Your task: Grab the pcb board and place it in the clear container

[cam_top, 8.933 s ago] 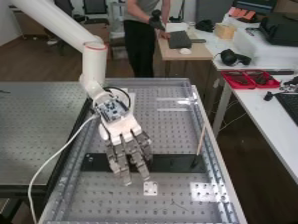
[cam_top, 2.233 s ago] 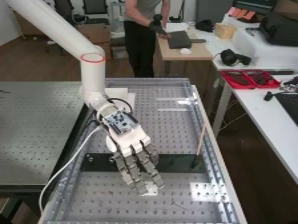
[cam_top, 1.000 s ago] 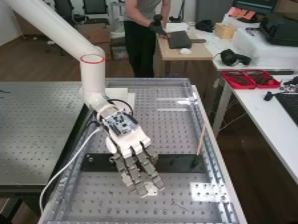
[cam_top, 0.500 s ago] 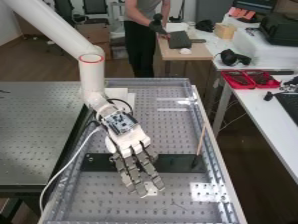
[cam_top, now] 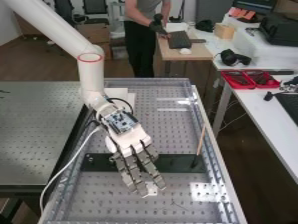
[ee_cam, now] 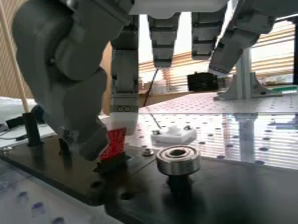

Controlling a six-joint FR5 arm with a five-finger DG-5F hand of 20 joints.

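Silver and round, a bearing (ee_cam: 177, 160) is sitting on a short black post low in the middle of the wrist view, over a flat black plate (ee_cam: 233, 192). A little farther back and to the left in the frame, the red pcb board (ee_cam: 116, 143) is standing up in a small black holder (ee_cam: 112, 164). The hand (cam_top: 130, 140) is being loosely open, with its fingers mostly straight. Its thumb (ee_cam: 83, 117) and a finger are coming close around the top of the board, but I cannot tell if they are pinching it. Past the board, near the middle of the wrist view, a white piece (ee_cam: 174, 135) with 2 little knobs is lying on the holey metal top.

In the high view, the hand is hanging over the black plate, low in the middle. A thin stick (cam_top: 201, 140) is standing right of it, leaning a bit. The white arm (cam_top: 92, 75) is coming down from the upper left. Far off, a red tray (cam_top: 237, 84) is resting on a white table (cam_top: 261, 113) at the right.
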